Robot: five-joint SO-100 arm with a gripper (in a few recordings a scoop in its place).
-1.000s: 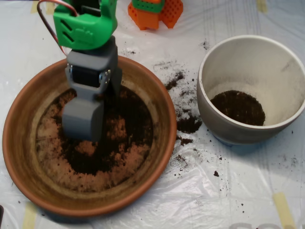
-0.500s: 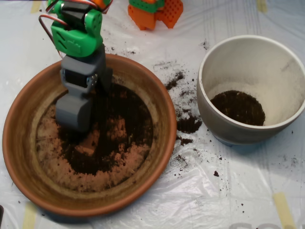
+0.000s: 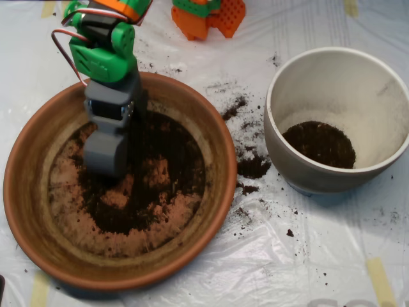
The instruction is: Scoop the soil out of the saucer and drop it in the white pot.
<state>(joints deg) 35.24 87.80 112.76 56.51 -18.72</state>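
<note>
The terracotta saucer [image 3: 38, 137] fills the left half of the overhead view. Dark soil [image 3: 169, 160] lies thin across its floor, with bare orange patches showing through. My grey scoop [image 3: 105, 157] hangs from the green arm over the saucer's upper left, its lower end down at the soil. The shell hides what is under it. The white pot [image 3: 332, 77] stands at the right, with a small dark heap of soil [image 3: 319, 144] on its bottom.
Spilled soil crumbs [image 3: 250, 165] are scattered on the white plastic sheet between saucer and pot. An orange and green block [image 3: 208, 16] sits at the top edge. Tape strips [image 3: 379, 280] mark the sheet at the lower right.
The arm and scoop shifted left and toward the top of the picture inside the saucer, then edged slightly back right. The soil in the pot looks the same.
</note>
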